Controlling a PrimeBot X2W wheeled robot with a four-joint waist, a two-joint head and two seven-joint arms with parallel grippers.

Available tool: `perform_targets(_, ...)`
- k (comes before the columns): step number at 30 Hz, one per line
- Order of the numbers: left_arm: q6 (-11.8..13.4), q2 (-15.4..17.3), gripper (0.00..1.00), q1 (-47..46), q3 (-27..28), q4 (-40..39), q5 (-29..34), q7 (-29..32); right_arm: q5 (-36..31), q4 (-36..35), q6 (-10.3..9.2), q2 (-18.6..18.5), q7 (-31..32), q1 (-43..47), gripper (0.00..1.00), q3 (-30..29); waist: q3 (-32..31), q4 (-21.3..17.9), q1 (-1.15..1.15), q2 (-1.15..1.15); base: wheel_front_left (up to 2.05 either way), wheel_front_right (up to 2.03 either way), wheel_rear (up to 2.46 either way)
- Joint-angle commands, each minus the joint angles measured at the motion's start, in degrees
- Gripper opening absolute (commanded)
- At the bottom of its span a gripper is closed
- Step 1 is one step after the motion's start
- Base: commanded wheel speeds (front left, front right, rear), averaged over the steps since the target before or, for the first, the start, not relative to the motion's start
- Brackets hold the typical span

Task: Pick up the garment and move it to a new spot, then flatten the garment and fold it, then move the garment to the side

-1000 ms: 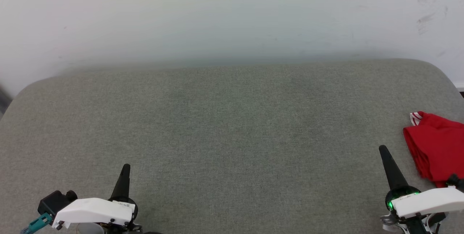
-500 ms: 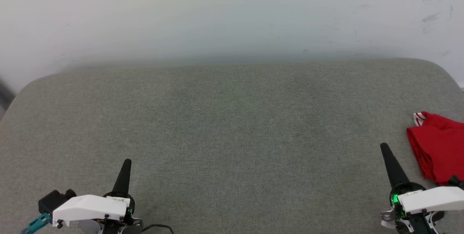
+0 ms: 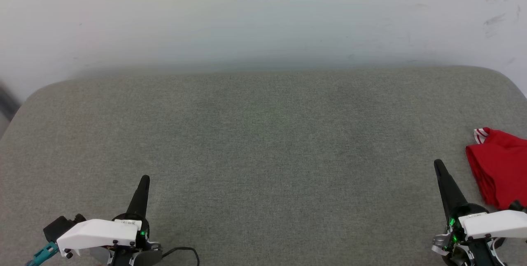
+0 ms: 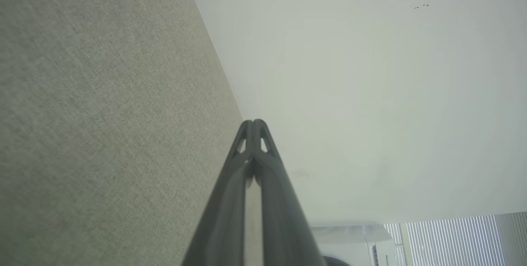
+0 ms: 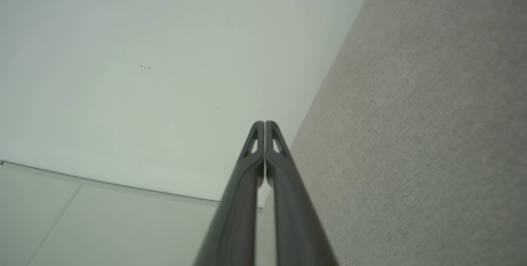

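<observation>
The garment [image 3: 500,167], bright red with a bit of red-and-white striped trim at its top corner, lies folded at the far right edge of the grey cushioned surface [image 3: 263,142], partly cut off by the head view's edge. My right gripper [image 3: 439,164] is shut and empty, just left of the garment and apart from it. My left gripper [image 3: 144,179] is shut at the lower left, far from the garment. Each wrist view shows its own fingertips pressed together, left [image 4: 254,122] and right [image 5: 264,123], with nothing between them.
A white wall [image 3: 263,15] rises behind the surface. The wide grey fabric stretches between the two grippers. A white appliance [image 4: 354,243] and window blinds [image 4: 453,239] show in the left wrist view's corner.
The head camera has shifted slightly, so the whole scene drifts right. Both grippers sit a little higher in the view. Nothing was grasped or released.
</observation>
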Motion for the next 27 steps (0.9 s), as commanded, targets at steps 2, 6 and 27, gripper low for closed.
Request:
perform_targets(2,-0.6,-0.2,0.0,-1.3,0.7,0.0,-1.4,0.5,1.9,0.2,-0.01,0.2,0.3,-1.3,0.0,-0.2,0.1,0.1,0.0,0.0,0.0,0.0,0.0)
perform_targets(6,-1.0,-0.6,0.0,-1.5,1.1,0.1,-2.9,1.0,3.8,0.6,-0.01,0.3,0.4,-1.6,0.0,-0.3,0.2,0.3,0.0,0.0,0.0,0.0,0.0)
perform_targets(27,-2.9,-2.2,0.0,-2.6,3.4,0.9,-9.9,3.3,12.8,2.7,-0.02,0.5,0.8,-2.7,0.0,-0.9,0.7,1.1,0.0,0.0,0.0,0.0,0.0)
